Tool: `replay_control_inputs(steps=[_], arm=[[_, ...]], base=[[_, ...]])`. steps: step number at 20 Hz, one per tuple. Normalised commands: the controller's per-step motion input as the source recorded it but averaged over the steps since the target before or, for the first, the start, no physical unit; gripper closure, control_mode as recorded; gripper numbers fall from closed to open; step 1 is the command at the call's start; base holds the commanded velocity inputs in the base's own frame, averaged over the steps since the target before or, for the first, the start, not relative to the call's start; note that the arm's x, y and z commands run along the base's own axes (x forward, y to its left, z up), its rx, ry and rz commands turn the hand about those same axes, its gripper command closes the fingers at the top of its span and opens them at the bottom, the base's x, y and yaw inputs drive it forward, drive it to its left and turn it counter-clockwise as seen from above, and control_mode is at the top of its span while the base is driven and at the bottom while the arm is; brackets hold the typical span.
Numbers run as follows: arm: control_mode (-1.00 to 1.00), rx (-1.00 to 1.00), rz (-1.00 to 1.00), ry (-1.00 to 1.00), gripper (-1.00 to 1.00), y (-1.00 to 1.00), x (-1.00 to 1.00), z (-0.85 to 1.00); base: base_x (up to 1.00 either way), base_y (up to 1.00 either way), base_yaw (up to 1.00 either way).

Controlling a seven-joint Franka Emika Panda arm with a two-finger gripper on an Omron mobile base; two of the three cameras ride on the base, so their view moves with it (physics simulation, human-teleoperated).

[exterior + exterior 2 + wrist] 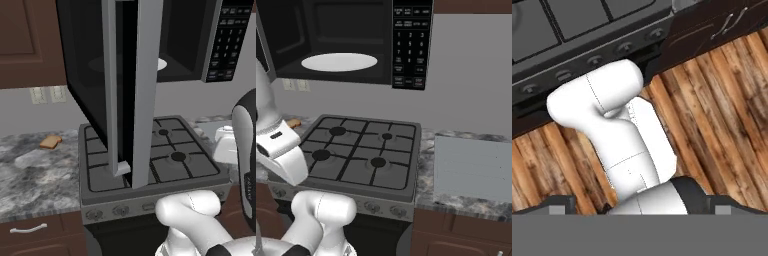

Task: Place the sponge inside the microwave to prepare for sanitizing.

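Pointing down at the floor (712, 100) before the stove (361, 150), the gripper (647, 204) hangs wide open, empty; the microwave (346, 30) gapes above it, and which way the sponge lies cannot be told.

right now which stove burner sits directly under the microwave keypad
The back-right burner of the stove: it lies below the keypad; the other three sit further left or nearer the knobs.

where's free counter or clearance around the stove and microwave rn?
Free: the grey mat right of the stove, and the marble counter left of it, bare apart from the bread slice. The microwave cavity is clear above its white turntable. Crowded: the open microwave door hangs over the stove's left burners.
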Motion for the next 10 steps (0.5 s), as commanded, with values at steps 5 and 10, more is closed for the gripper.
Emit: replay_control_inputs(steps=[5,10], arm=[[-1.00,0.04,0.29,0.00,-1.00,-0.19,0.25,-0.05],[-1.00,0.00,0.12,0.04,-1.00,0.02,0.00,-0.16]], base=[[0.00,0.00,0.00],[0.00,0.00,0.00]])
